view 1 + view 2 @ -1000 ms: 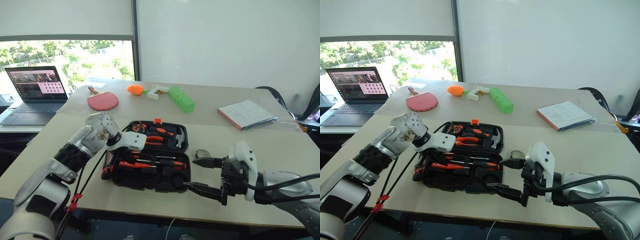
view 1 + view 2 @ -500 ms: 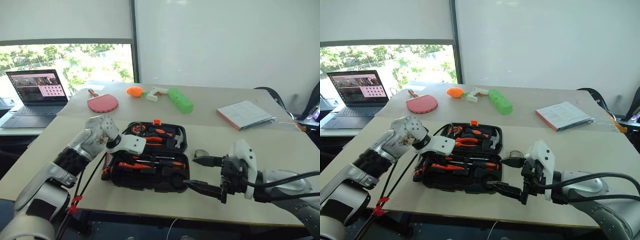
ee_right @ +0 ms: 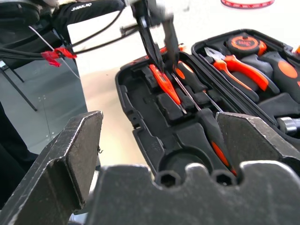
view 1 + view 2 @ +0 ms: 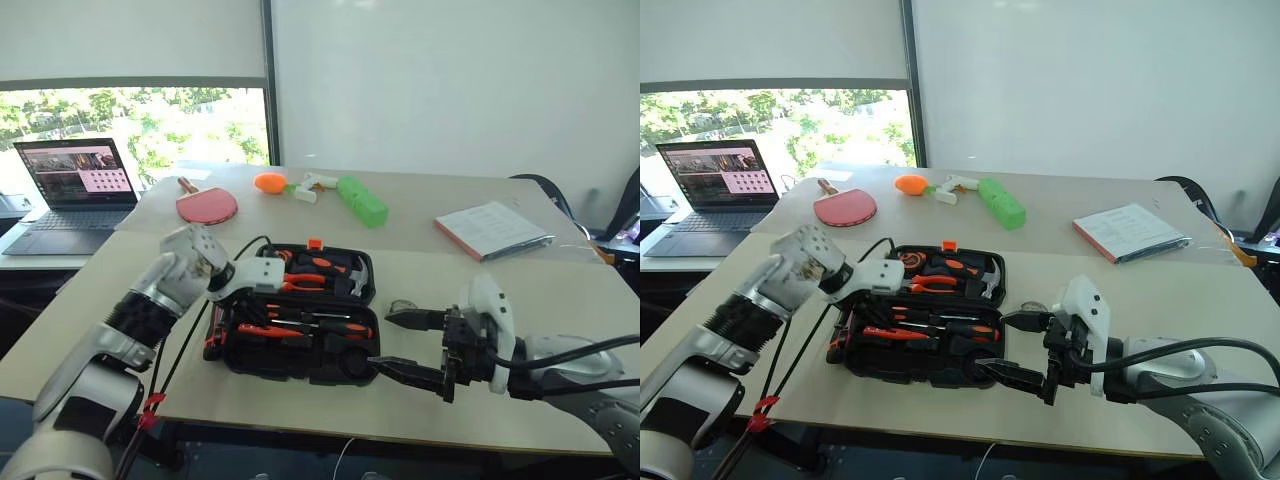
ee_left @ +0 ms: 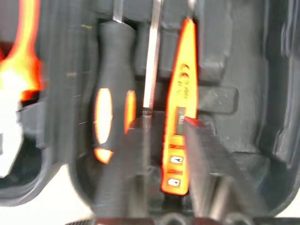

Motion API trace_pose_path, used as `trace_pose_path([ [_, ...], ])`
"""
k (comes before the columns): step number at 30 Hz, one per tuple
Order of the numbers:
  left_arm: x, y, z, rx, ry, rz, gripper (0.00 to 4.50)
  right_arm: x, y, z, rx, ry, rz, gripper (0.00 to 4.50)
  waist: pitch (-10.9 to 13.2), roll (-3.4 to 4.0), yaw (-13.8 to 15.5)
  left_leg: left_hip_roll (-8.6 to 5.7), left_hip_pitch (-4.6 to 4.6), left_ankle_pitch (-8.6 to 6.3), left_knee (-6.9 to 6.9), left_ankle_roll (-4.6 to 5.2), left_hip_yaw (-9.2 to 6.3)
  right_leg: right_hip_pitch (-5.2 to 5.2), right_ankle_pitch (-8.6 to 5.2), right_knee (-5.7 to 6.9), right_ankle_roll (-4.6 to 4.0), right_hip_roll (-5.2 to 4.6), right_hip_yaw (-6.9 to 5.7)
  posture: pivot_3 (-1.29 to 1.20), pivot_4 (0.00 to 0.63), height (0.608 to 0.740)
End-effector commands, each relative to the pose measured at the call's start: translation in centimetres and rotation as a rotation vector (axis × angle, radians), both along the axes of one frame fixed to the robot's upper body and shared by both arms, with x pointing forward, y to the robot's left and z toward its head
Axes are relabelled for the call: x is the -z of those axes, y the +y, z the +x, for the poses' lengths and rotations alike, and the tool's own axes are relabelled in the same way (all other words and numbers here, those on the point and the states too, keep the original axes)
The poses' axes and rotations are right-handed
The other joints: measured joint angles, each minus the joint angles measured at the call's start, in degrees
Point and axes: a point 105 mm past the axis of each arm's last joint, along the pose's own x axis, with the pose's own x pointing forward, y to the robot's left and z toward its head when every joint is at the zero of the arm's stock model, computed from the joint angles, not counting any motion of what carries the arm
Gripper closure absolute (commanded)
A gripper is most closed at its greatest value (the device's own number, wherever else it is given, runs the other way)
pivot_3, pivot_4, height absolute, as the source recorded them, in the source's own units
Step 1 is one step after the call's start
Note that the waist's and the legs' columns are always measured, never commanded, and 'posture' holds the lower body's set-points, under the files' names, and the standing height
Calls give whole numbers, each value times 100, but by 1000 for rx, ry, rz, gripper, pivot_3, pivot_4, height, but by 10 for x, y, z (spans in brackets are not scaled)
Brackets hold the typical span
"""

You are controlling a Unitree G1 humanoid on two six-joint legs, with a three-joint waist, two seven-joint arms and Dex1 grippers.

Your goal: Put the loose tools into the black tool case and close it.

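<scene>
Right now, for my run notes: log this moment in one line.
left gripper: open, above slim all-orange screwdriver | black moulded plastic tool case: open | right gripper: open, idle

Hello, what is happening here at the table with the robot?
The robot is reaching for a tool in an open black tool case on the table. Its left end effector is over the slim orange screwdriver, which lies in a slot beside a black-and-orange screwdriver. The right end effector is wide open, holding nothing, at the case's right side. The lid is not closed yet.

Silver-white arms [image 4: 150, 300], black cables
</scene>
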Motion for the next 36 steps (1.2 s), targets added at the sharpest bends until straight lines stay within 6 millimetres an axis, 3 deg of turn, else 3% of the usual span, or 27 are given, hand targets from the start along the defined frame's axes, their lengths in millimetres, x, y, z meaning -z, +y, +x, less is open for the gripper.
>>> trace_pose_path([
  [1,-38,34,-3,-173,-82,-88,1608,-14,-1,-1,-39,-62,-14,0,2,-1,-15,0,1,-3,-1,6,-3,1,-5,0,0,0,-1,0,150,740],
  [2,-40,42,-3,-211,-89,-92,1091,-15,-1,-1,-45,-65,-18,0,2,0,-17,0,0,-4,-3,8,-4,0,-7,-2,-1,0,-2,0,150,740],
  [5,-42,92,-17,-447,-94,-121,62,-23,-2,-1,-79,-89,-32,0,3,1,-13,0,2,-6,-6,10,-7,4,-15,-6,-2,-2,-6,0,150,740],
  [7,-35,126,-32,-592,-90,-106,24,-27,-1,1,-107,-100,-36,0,7,-6,-42,3,4,-7,-7,11,-7,3,-16,-4,-2,-3,-4,0,150,740],
  [10,-26,143,-45,-716,-70,-135,24,-29,2,3,-143,-105,-42,0,24,-32,-60,9,8,-7,-8,10,-6,3,-18,4,-7,-4,-12,0,150,740],
  [14,-22,138,-46,-808,-66,-194,24,-29,6,8,-175,-107,-43,0,38,-58,126,8,8,-2,-1,1,-5,11,-20,8,-7,-13,-26,0,150,740],
  [20,-17,95,-28,-1019,41,-326,24,-29,14,10,-217,-101,-36,0,40,-69,203,-1,3,-2,3,1,-1,12,-18,2,-2,-14,-21,0,150,740],
  [24,-6,90,-5,-1174,97,-353,24,-26,17,7,-226,-96,-29,0,41,-70,179,-2,0,-3,-1,2,-8,7,-19,7,-2,-10,-20,0,150,740],
  [30,4,66,20,-1225,182,-340,24,-23,19,3,-208,-100,-12,0,43,-73,107,-3,1,-3,-3,2,-15,5,-18,13,-8,-7,-18,0,150,740],
  [36,12,45,30,-1238,258,-307,24,-19,21,-3,-179,-96,6,0,44,-74,105,-6,-2,-3,-3,2,-17,5,-19,10,-6,-10,-18,0,150,740],
])
